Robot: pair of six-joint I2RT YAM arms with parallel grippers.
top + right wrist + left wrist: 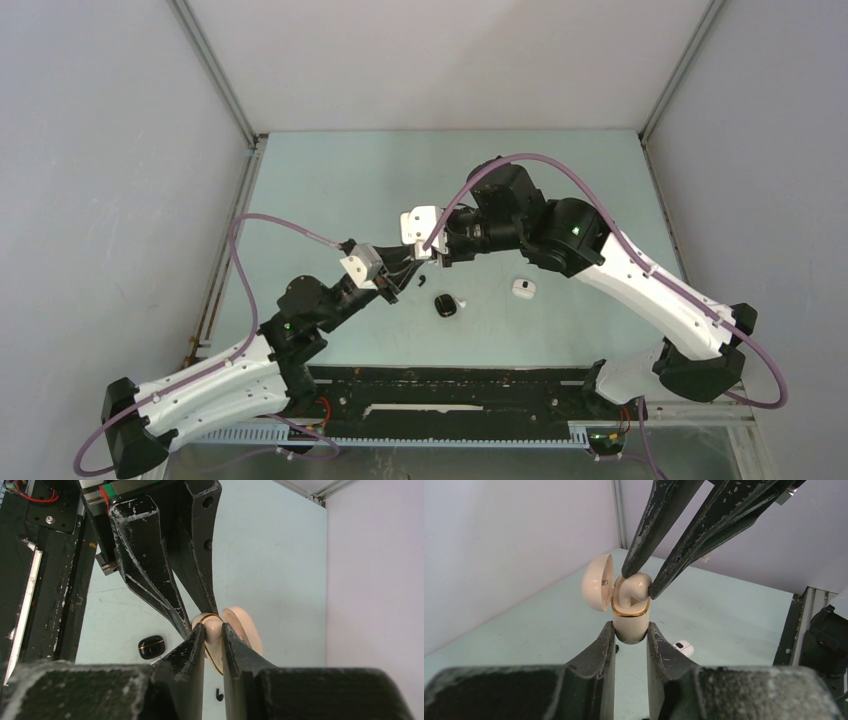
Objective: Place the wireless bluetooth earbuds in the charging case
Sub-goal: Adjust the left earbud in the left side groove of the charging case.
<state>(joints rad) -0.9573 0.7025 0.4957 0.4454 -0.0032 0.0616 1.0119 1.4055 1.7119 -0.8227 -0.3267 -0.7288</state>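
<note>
My left gripper point(630, 630) is shut on the body of a beige charging case point(630, 622) with a gold rim. It holds the case upright above the table, lid point(598, 582) swung open to the left. My right gripper point(213, 630) is shut on a pale beige earbud point(634, 587), which sits at the case's open mouth and partly inside the rim. In the right wrist view the earbud point(214, 626) shows between my fingertips, with the lid point(245, 630) behind it. In the top view both grippers meet at mid-table point(412, 268). A black earbud point(218, 695) lies on the table below.
A closed black case point(446, 305) lies just right of the grippers, and it also shows in the right wrist view point(151, 646). A white case point(522, 288) lies further right, and it also shows in the left wrist view point(684, 647). The black base rail point(450, 395) runs along the near edge.
</note>
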